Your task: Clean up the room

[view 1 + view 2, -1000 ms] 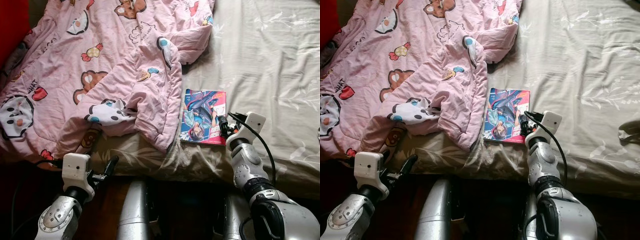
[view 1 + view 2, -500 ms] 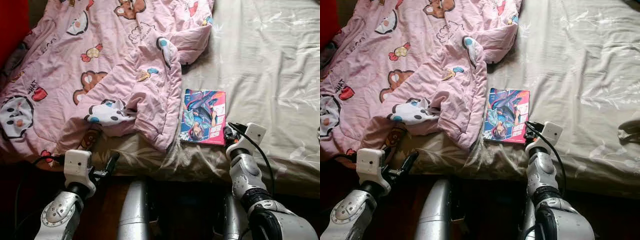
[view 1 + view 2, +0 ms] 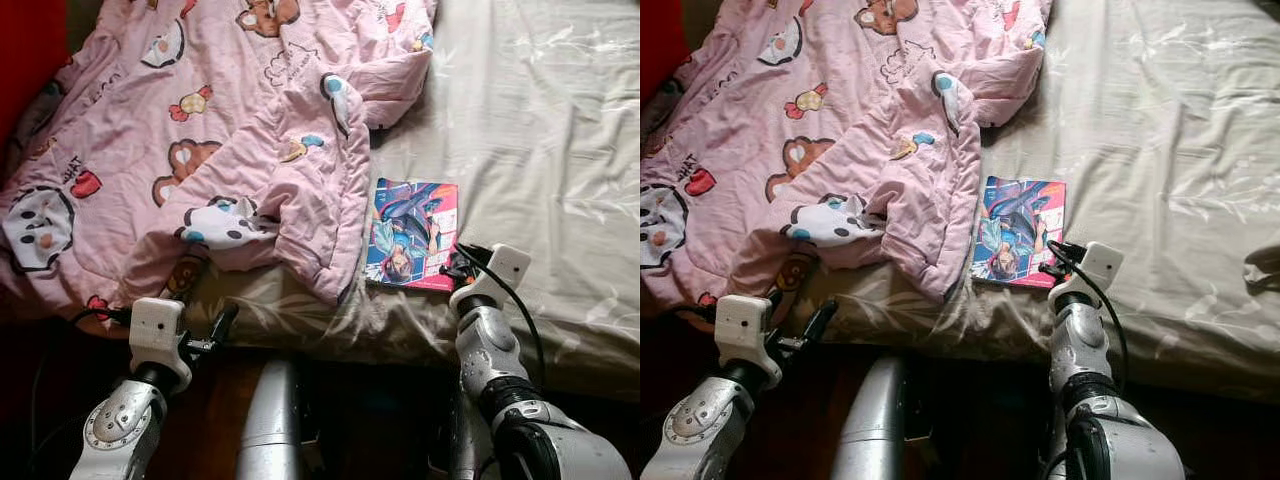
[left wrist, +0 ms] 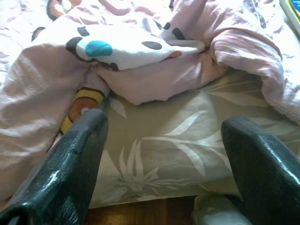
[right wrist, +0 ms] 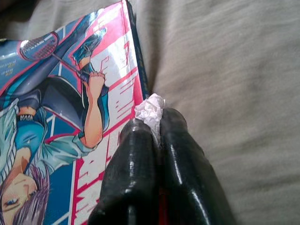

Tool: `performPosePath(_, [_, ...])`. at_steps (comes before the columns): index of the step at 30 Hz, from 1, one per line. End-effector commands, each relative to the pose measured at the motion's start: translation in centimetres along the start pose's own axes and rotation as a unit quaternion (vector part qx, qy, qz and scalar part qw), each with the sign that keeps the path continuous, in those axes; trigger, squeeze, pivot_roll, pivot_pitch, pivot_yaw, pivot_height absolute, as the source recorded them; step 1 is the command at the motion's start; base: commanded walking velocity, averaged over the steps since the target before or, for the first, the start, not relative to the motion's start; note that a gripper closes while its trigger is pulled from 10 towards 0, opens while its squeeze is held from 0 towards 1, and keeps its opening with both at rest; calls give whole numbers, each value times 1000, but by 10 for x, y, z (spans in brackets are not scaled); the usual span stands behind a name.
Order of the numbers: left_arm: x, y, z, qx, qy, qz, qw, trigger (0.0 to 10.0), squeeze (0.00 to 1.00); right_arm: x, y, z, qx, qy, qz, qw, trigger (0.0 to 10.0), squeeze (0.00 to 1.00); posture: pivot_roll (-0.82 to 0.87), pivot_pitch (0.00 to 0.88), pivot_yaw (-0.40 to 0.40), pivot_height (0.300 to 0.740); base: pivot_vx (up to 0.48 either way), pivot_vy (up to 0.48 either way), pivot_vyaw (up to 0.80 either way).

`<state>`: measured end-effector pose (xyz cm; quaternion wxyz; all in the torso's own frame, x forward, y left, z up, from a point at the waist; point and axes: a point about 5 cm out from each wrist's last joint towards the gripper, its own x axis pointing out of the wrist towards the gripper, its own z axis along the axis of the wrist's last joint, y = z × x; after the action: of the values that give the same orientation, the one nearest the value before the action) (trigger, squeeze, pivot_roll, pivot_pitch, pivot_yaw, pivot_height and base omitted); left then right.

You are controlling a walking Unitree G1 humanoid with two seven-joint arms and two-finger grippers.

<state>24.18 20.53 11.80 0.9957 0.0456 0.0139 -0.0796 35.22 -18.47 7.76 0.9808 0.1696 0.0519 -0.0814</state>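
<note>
You are at the bed's near edge, with a scrap of tissue pinched in your right gripper.

The bed (image 3: 540, 150) carries a rumpled pink blanket (image 3: 200, 150) on your left and a comic book (image 3: 412, 233) just beside it. Your right gripper (image 5: 157, 126) is clamped on a white tissue (image 5: 150, 107) at the book's corner; your left gripper (image 4: 164, 154) hangs wide open below the blanket's edge.

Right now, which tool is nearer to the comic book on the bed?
Right. The right tool is at the comic book, by its near right corner. The left tool is off the bed's edge, below the pink blanket.
</note>
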Motion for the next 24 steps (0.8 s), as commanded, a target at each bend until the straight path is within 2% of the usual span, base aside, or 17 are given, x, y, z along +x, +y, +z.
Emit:
performPosePath(1, [-3, 3, -13, 0, 24, 6, 1000, 10000, 0, -9, -3, -17, -8, 22, -2, 1000, 0, 0, 126, 308, 161, 594, 0, 0, 0])
performPosePath(14, [12, 4, -22, -10, 16, 26, 999, 10000, 0, -14, -12, -8, -35, -38, -8, 999, 0, 0, 82, 230, 119, 594, 0, 0, 0])
performPosePath(17, [15, 8, -32, -15, 21, 40, 999, 10000, 0, -16, -16, 1, -47, -74, -4, 996, 0, 0, 72, 195, 101, 594, 0, 0, 0])
performPosePath(21, [15, 12, -40, -22, 29, 56, 998, 10000, 0, -19, -19, 1, -49, -82, -2, 995, 0, 0, 59, 167, 85, 594, 0, 0, 0])
performPosePath(22, [15, 15, -48, -27, 38, 67, 997, 10000, 0, -22, -21, -5, -57, -69, 5, 996, 0, 0, 35, 143, 73, 594, 0, 0, 0])
performPosePath(23, [14, 17, -53, -32, 46, 75, 996, 10000, 0, -25, -21, -10, -64, -57, 14, 996, 667, 0, 35, 143, 73, 594, 0, 0, 0])
performPosePath(24, [13, 20, -61, -43, 58, 87, 994, 10000, 0, -29, -25, -19, -79, -35, 24, 996, 10000, 0, 15, 121, 63, 594, 0, 0, 0])
